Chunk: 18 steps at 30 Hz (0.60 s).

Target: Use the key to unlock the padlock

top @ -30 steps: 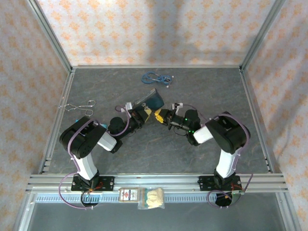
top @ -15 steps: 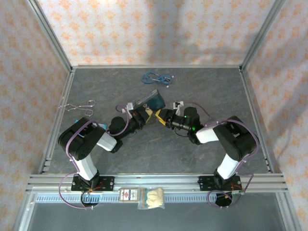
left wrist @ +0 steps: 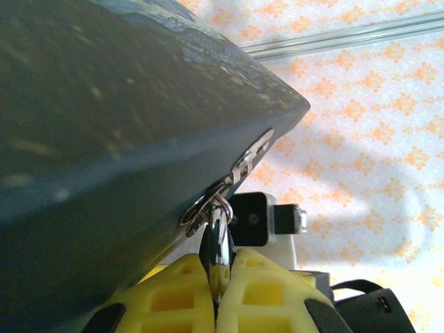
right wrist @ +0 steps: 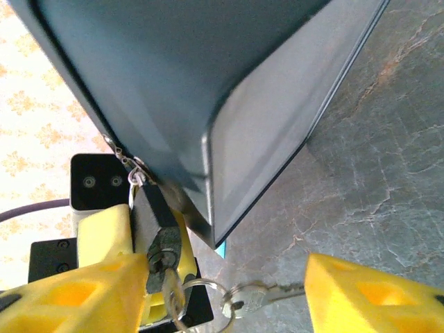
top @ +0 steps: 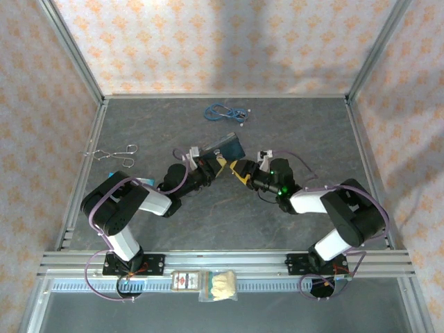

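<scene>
The dark padlock (right wrist: 159, 222) hangs by its silvery shackle (left wrist: 220, 232) from the hasp (left wrist: 239, 166) of the blue tin box (top: 227, 147). My left gripper (left wrist: 216, 295) is shut on the padlock, its yellow fingers (right wrist: 105, 232) on either side of the body. The key (right wrist: 171, 290) sits in the keyhole at the padlock's lower end, with a ring (right wrist: 207, 297) and a second key (right wrist: 272, 297) dangling from it. My right gripper (right wrist: 229, 302) is open, its fingers (right wrist: 374, 298) wide apart around the key and ring, holding nothing. In the top view the left gripper (top: 214, 164) and the right gripper (top: 239, 171) meet just in front of the tin.
A coiled blue cable (top: 225, 112) lies at the back of the table. Silver wire tongs (top: 111, 153) rest at the left. The grey marbled tabletop (right wrist: 388, 139) lies just below the tilted tin. A metal frame rail (top: 208, 262) runs along the near edge.
My right gripper has opened and let go of the key, which stays in the padlock. Both grippers and the tin have shifted slightly right.
</scene>
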Each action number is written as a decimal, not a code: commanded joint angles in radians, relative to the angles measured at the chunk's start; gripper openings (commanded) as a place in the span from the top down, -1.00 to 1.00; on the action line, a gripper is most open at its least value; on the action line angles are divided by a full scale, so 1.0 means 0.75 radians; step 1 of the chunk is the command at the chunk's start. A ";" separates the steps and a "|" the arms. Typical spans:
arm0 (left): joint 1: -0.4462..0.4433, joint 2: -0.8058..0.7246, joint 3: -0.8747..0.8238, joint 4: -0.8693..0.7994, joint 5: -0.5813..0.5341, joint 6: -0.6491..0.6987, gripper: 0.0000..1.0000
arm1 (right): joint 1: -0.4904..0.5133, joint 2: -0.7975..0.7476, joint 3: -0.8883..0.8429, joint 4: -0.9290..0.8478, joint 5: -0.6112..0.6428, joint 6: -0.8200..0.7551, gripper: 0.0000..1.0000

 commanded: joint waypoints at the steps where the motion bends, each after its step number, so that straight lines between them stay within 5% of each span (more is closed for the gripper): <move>1: -0.016 -0.042 0.035 -0.137 -0.081 0.012 1.00 | 0.005 -0.079 -0.039 0.009 0.073 -0.057 -0.29; 6: -0.034 -0.032 0.072 -0.167 -0.123 0.021 1.00 | 0.009 -0.114 -0.059 0.018 0.112 -0.068 -0.25; 18: -0.068 -0.020 0.059 -0.102 -0.091 -0.026 1.00 | 0.039 0.002 0.006 0.104 0.071 -0.094 0.28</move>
